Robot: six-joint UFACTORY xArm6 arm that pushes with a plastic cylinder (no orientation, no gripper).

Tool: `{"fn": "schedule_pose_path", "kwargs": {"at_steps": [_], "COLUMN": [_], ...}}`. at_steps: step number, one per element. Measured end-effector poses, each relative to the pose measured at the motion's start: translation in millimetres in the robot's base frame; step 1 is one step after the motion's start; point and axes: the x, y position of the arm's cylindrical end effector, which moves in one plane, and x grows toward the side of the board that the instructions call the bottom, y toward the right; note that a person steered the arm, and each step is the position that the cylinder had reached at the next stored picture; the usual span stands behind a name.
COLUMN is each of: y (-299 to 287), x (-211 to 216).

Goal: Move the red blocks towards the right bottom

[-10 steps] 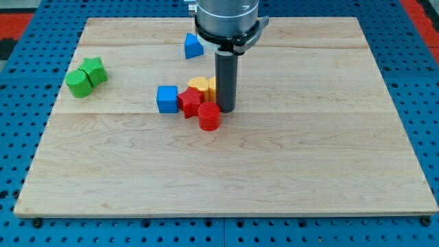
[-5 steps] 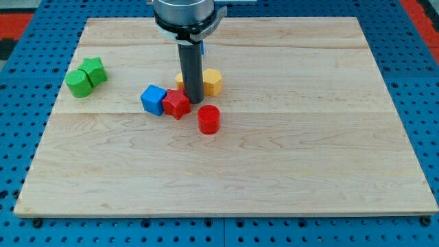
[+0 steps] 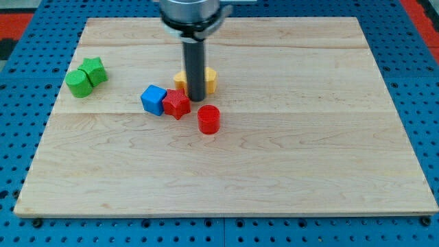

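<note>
Near the board's point(image 3: 329, 171) centre, slightly up and left: my tip point(image 3: 195, 101), a bare rod holding nothing, just right of the red star point(image 3: 177, 104). Red cylinder point(image 3: 208, 119) lies apart, lower right of the tip. Blue cube point(image 3: 153, 99) touches the star's left. Yellow blocks point(image 3: 210, 80) sit behind the rod. Upper left: two green blocks point(image 3: 86, 76), touching.
</note>
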Motion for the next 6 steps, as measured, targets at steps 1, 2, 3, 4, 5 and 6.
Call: {"fn": "schedule_pose_path", "kwargs": {"at_steps": [1,2,3,4,5,6], "y": [-37.7,-81.3,-97.8,-97.4,-86.6,-46.8], "x": [0.2,-5.6,-3.0,5.6,21.6,30.9]}}
